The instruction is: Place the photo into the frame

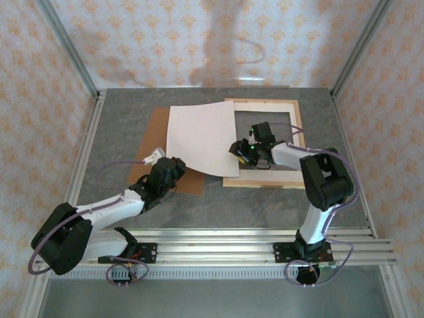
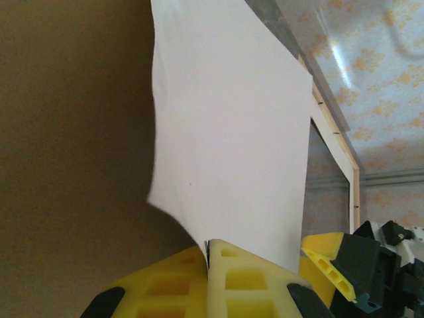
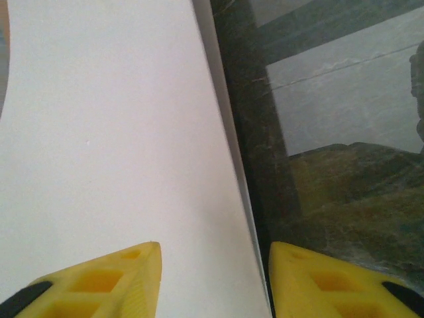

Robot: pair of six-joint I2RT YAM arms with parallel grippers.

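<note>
The photo, white back up, is held across the left side of the frame, pinched at its near corner by the closed left gripper and straddled at its right edge by the part-open right gripper, so seating is judged not yet done.

Photo: printed side hidden, white back showing. It covers left rail of frame and part of brown board.
</note>
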